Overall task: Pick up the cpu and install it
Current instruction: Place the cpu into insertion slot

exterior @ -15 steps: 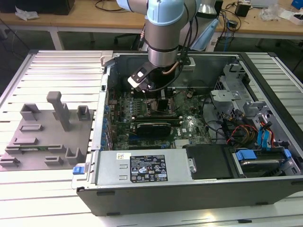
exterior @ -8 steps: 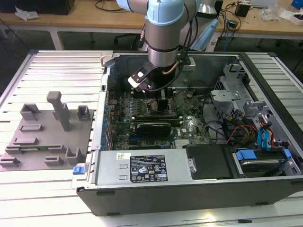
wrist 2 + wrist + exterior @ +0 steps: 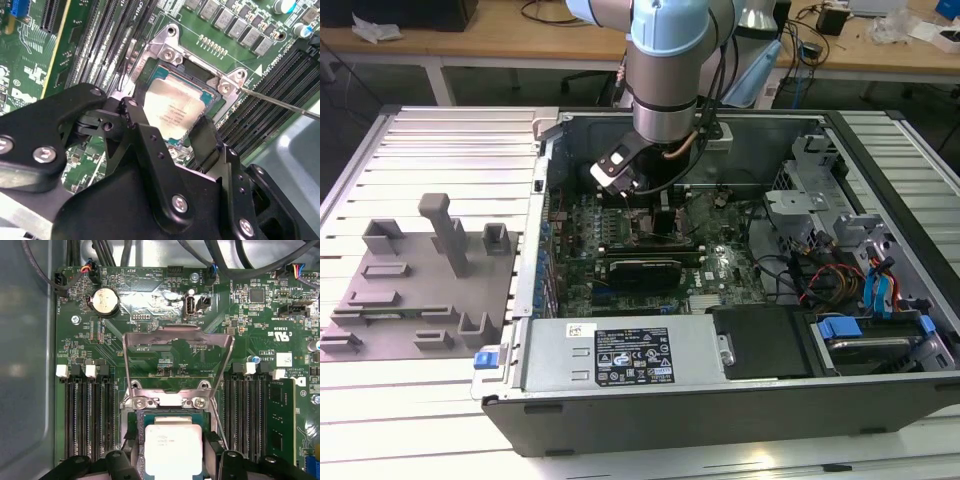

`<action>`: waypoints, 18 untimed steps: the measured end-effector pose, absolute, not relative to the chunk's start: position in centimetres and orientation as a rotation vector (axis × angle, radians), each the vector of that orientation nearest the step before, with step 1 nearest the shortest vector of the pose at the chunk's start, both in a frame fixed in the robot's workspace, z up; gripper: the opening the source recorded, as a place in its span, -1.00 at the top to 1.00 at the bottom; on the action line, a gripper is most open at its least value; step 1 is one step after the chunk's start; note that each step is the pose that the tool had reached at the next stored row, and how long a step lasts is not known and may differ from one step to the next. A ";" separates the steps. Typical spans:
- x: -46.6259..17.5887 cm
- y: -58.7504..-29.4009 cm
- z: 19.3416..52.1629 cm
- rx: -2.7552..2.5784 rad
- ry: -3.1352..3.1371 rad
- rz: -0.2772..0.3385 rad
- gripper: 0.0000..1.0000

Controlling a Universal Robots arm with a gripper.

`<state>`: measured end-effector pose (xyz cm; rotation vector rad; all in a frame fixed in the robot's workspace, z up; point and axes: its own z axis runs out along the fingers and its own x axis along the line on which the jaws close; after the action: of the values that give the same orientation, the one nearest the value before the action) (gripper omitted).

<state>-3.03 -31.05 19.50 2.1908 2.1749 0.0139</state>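
reached down into the open case (image 3: 720, 410) with the arm (image 3: 665, 70), toward the far wall as the exterior view had it. seen lying flat on a slatted surface (image 3: 440, 140), lid off, board (image 3: 150, 290) exposed. beside it, on the exterior view's left, a grey tray (image 3: 380, 310) with upright posts, well apart from the arm.

kept the pincer (image 3: 170, 120) part open around the cpu (image 3: 172, 107), with black fingers (image 3: 145, 135) standing by two opposite edges in both wrist views. lay level, silvery top up, pale print across the middle. set low within the socket (image 3: 167, 52), inside the metal frame and its screws; could not tell whether fully seated or just above the contacts.

stood raised and tilted back from the socket in the first wrist view: the hinged plate (image 3: 177, 333), open, with the green board showing through its window. ran out past one corner of the frame in the second wrist view: a thin wire lever (image 3: 280, 102), swung clear. flanked the socket on both sides: rows of dark slots (image 3: 85, 420) with white latches at their ends.
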 end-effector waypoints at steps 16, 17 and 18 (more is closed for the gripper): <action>-3.0 -31.0 20.3 2.194 2.178 0.021 -0.23; -3.0 -31.0 20.3 2.194 2.178 0.021 -0.23; -3.0 -31.0 20.3 2.194 2.178 0.021 -0.23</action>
<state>-3.03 -31.03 20.33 2.1942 2.1777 0.0209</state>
